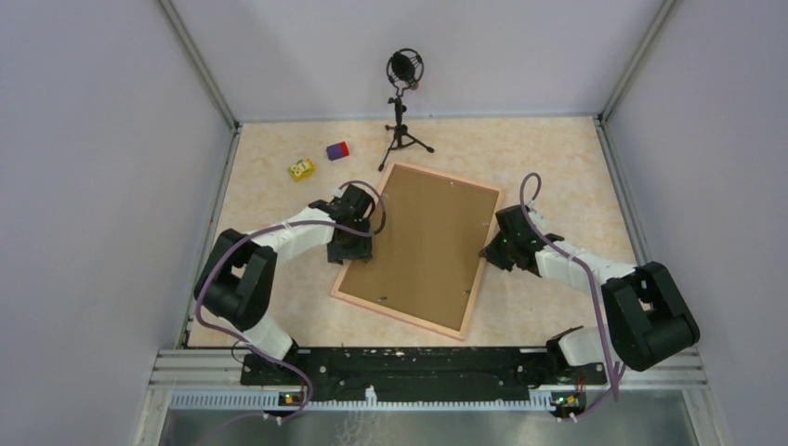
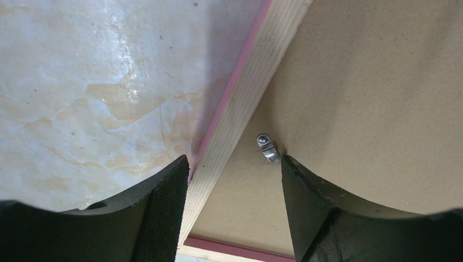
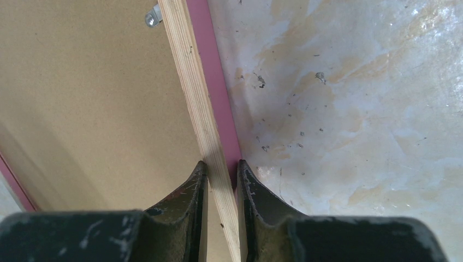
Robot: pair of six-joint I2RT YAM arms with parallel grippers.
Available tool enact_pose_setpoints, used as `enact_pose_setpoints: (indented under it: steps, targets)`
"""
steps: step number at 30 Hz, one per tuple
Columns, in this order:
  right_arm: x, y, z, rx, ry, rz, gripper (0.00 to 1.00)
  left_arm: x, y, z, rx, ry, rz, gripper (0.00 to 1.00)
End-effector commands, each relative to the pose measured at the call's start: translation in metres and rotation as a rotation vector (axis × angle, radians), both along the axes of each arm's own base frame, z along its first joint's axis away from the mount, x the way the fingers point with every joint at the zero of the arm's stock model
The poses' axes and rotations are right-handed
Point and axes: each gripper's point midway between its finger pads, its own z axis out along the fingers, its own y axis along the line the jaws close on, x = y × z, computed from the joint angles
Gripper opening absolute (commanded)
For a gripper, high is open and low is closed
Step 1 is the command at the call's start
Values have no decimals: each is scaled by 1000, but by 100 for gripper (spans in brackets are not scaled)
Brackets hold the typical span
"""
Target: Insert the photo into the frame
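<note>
The frame [image 1: 400, 316] lies face down in the middle of the table, its narrow pink border around a brown backing board [image 1: 423, 246]. The photo is hidden. My left gripper [image 1: 356, 249] is open and straddles the frame's left rail [image 2: 248, 93]; one finger is over the table, the other over the board beside a small metal clip [image 2: 268, 148]. My right gripper [image 1: 485, 251] is shut on the frame's right rail [image 3: 188, 82], one finger on the board side and one on the pink outer side. Another clip [image 3: 152, 18] shows further along that rail.
A microphone on a tripod [image 1: 402, 102] stands just behind the frame's far corner. A yellow toy [image 1: 300, 169] and a purple-and-red block [image 1: 337, 150] lie at the back left. Walls close in the table on three sides.
</note>
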Motion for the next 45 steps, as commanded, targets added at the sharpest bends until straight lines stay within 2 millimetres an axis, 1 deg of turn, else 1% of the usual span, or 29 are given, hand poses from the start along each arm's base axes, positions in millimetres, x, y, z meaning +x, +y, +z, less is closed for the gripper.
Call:
enact_pose_setpoints:
  steps: [1, 4, 6, 9, 11, 15, 20, 22, 25, 27, 30, 34, 35, 36, 37, 38, 39, 40, 41, 42, 44, 45]
  targets:
    - [-41, -21, -28, -88, 153, 4, 0, 13, -10, -1, -29, -15, 22, 68]
    - [-41, -21, -27, -87, 152, 3, 0, 11, -4, -6, -1, -11, 29, 66]
    - [-41, -21, -26, -87, 150, 4, 0, 9, 3, -10, 27, -11, 35, 63]
    - [-42, -22, -26, -91, 149, 3, 0, 7, 10, -12, 49, -5, 39, 53]
    - [-41, -22, -26, -91, 146, 4, 0, 7, 14, -13, 62, -9, 39, 44]
    - [-42, -22, -26, -89, 148, 6, 0, 10, 22, -16, 81, -27, 46, 35]
    - [-42, -22, -27, -89, 148, 7, 0, 25, 15, -20, 43, -52, 59, 31]
    - [-43, -22, -27, -91, 150, 13, 0, 31, 9, -19, 18, -67, 61, 28]
    - [-41, -22, -24, -101, 133, 37, 0, 37, 1, -17, -33, -96, 67, 25]
    - [-39, -21, -22, -100, 115, 49, 0, 40, -4, -16, -83, -102, 94, 27]
    - [-39, -16, -21, -72, 91, 68, 0, 43, -12, -18, -186, -93, 161, 33]
    - [-47, -10, -20, -48, 69, 82, 0, 50, -19, -13, -236, -111, 203, 37]
    - [-49, -9, -19, -45, 63, 84, 0, 52, -19, -9, -238, -122, 201, 40]
    - [-51, -7, -18, -39, 53, 92, 0, 53, -19, -4, -236, -136, 178, 46]
    - [-51, -6, -16, -32, 40, 108, 0, 55, -21, 3, -243, -156, 138, 55]
    - [-50, -2, -13, -22, 17, 139, 0, 54, -20, 10, -242, -180, 114, 70]
    - [-48, -1, -8, -22, -7, 162, 0, 52, -16, 22, -240, -215, 90, 80]
    - [-45, -1, -3, -32, -23, 174, 10, 48, -10, 31, -222, -235, 75, 88]
    - [-42, -3, 2, -50, -40, 183, 23, 42, -2, 40, -193, -243, 68, 97]
    - [-40, -5, 8, -69, -53, 192, 36, 35, 6, 47, -165, -240, 68, 98]
    - [-35, -11, 21, -114, -76, 201, 61, 16, 18, 62, -130, -213, 74, 99]
    - [-33, -13, 27, -138, -89, 216, 70, -1, 23, 64, -120, -163, 81, 99]
